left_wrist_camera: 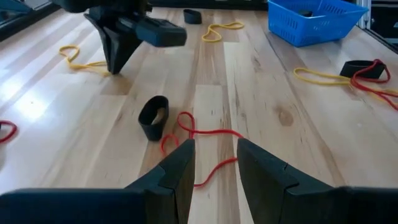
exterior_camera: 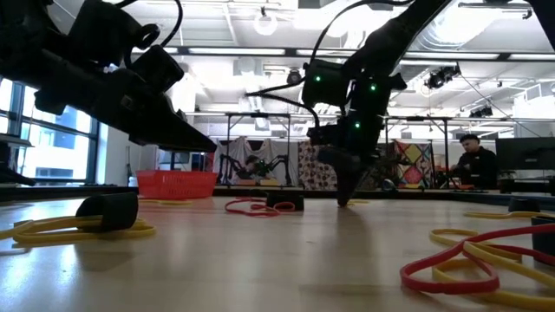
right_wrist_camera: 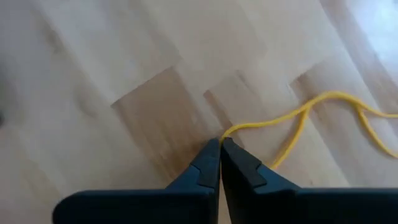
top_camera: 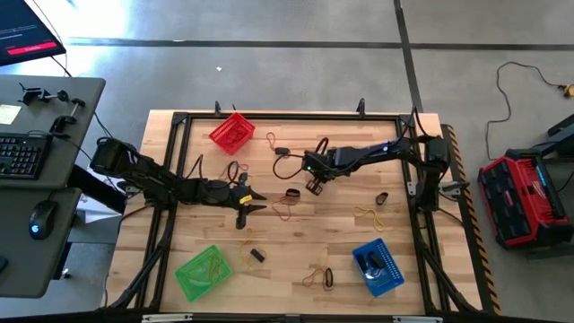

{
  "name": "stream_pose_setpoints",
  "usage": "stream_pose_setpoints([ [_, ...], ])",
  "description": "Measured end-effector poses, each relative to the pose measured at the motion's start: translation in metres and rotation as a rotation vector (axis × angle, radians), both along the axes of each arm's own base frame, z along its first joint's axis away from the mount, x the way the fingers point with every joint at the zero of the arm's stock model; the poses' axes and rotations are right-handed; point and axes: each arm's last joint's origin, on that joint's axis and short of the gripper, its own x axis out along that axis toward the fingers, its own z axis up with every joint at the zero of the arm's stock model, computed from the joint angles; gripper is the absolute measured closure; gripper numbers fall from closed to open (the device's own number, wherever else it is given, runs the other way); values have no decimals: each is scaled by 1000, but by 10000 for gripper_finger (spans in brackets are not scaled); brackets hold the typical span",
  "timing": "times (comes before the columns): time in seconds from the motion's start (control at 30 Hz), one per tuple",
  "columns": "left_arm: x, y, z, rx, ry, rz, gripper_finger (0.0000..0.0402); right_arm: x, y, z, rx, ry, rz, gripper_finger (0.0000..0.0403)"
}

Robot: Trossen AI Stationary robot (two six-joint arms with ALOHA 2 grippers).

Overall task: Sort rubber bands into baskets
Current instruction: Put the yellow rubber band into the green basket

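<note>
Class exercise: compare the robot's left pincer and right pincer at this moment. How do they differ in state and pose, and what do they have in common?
The left pincer stands open and holds nothing, while the right pincer is shut on a yellow rubber band. The left pincer looks level along the table at a red rubber band; the right pincer points down at the boards. Both have two dark fingers and work over the same wooden table.

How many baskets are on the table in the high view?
3. The red basket sits at the far left, the green basket at the near left, the blue basket at the near right. None looks hidden.
</note>
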Motion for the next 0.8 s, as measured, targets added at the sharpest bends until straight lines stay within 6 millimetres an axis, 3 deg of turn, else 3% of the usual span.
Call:
stream_pose_setpoints([
  [0.33,0,-2,1,-82,-15,1,289,1,14,27,-18,-91,96,402],
  [0.53,4,0,8,-7,-69,37,289,3,45,53,-14,-215,140,403],
  [0.8,36,-2,31,143,2,38,289,11,93,75,-3,-416,260,403],
])
